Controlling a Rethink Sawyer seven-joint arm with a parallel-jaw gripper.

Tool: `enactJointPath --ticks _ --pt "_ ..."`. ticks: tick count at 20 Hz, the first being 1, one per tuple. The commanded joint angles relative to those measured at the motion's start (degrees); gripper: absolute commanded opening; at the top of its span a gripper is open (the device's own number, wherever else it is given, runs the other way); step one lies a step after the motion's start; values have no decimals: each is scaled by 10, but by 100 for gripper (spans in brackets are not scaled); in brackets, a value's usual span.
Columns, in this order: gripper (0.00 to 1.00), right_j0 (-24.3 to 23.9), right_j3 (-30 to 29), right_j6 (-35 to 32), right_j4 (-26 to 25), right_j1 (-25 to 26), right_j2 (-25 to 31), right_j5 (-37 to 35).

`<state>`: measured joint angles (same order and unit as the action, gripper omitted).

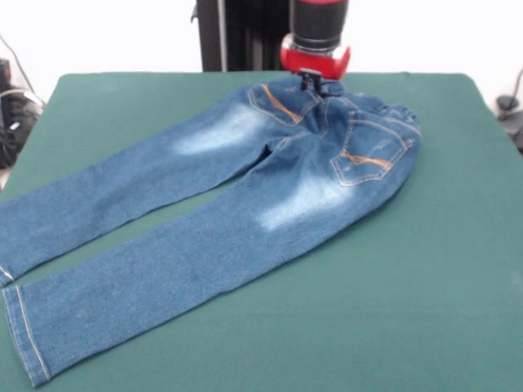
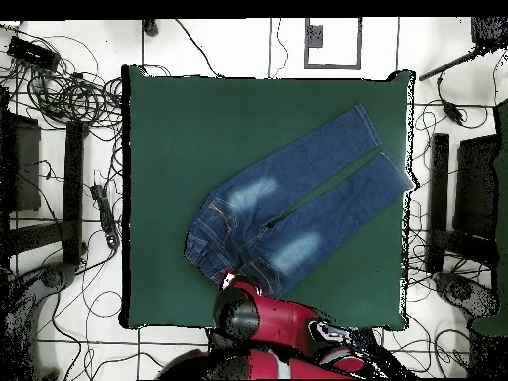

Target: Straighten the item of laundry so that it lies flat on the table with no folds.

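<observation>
The blue denim jeans [image 1: 245, 196] lie back side up on the green table [image 1: 425, 286], orange-stitched pockets showing. The waistband is at the far side, slightly bunched at the right hip. Both legs run side by side toward the near left, and one hem reaches the table's left edge. My gripper [image 1: 310, 79] hangs from the red and black arm at the waistband's far end, touching or just above it. In the overhead view the jeans [image 2: 288, 213] run diagonally across the table [image 2: 179, 129], and the gripper [image 2: 230, 281] is at the waistband, mostly hidden under the arm.
The robot's black pedestal [image 1: 241, 33] stands behind the table's far edge. Cables and dark equipment [image 2: 60, 159] lie on the floor around the table. One leg hem [image 2: 402, 181] lies at the table's edge.
</observation>
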<state>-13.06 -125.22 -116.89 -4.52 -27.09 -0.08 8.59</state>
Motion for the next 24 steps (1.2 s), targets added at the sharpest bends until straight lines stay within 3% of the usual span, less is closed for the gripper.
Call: enactJointPath --ticks 1,7,12,24 --pt "0 -35 -7 -74 -29 1 31 24" --pt "0 -52 -36 -87 -92 45 0 102" --pt "0 -47 -37 -95 -117 89 -21 153" --pt "0 2 -93 -134 -83 129 -11 238"
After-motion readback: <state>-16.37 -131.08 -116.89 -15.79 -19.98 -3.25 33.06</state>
